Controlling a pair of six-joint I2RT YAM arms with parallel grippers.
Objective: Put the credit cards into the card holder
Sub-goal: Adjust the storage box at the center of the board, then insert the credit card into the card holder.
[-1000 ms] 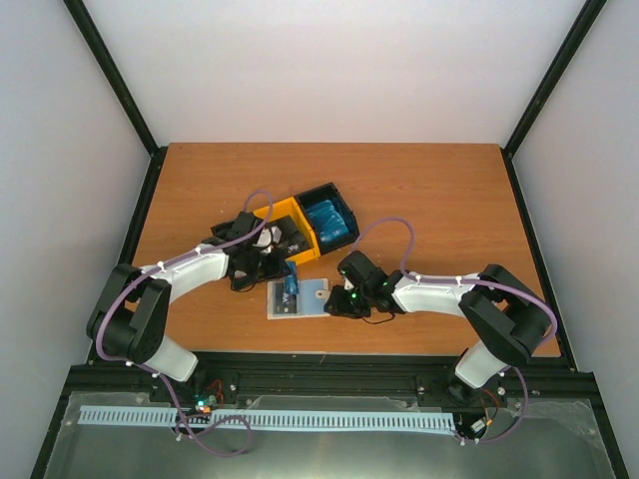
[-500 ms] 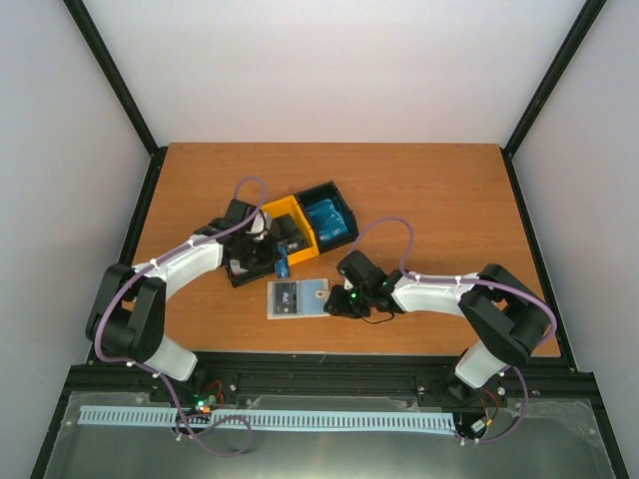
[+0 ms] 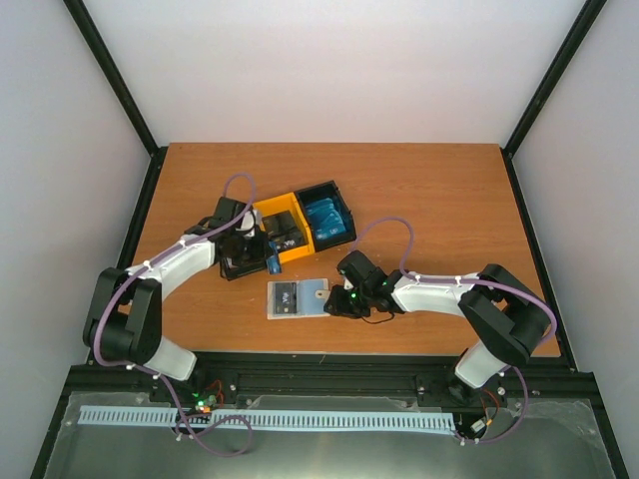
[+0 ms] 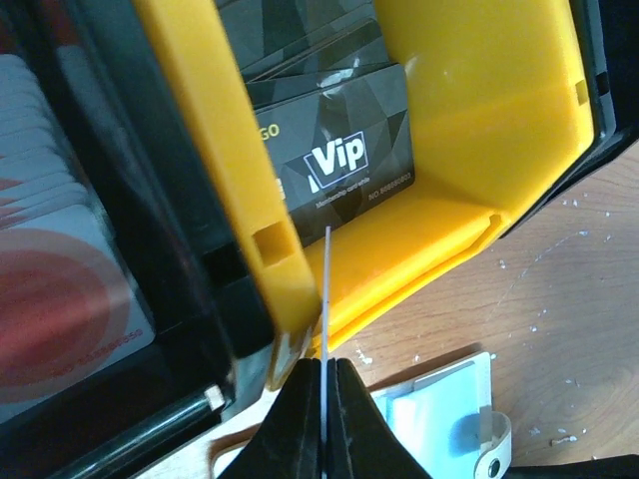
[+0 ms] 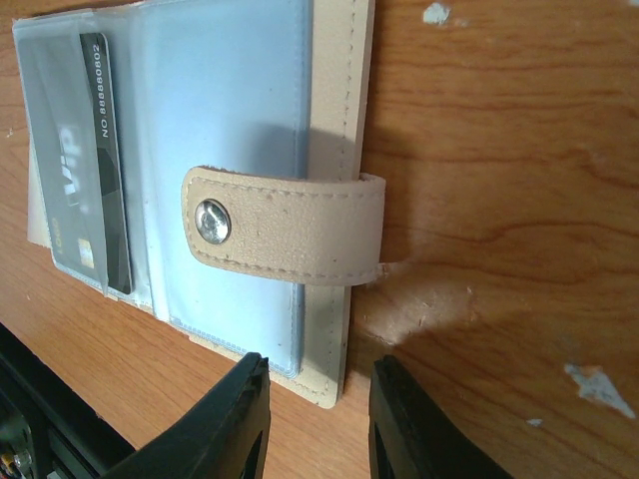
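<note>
The beige card holder lies open on the table, pale blue inside, with one black card in its left clear pocket and the snap tab folded across. My left gripper is shut on a blue card. In the left wrist view the card is edge-on, at the tray's near yellow wall, up-left of the holder. My right gripper is open, its jaws straddling the holder's near corner. In the top view it sits at the holder's right edge.
The black-and-yellow tray stands behind the holder. It holds red-and-white cards on the left, black Vip cards in the yellow middle compartment, and blue cards on the right. Bare wood surrounds them.
My left gripper has moved up and left with the blue card, from over the holder to the tray's front edge. The right arm has not moved.
</note>
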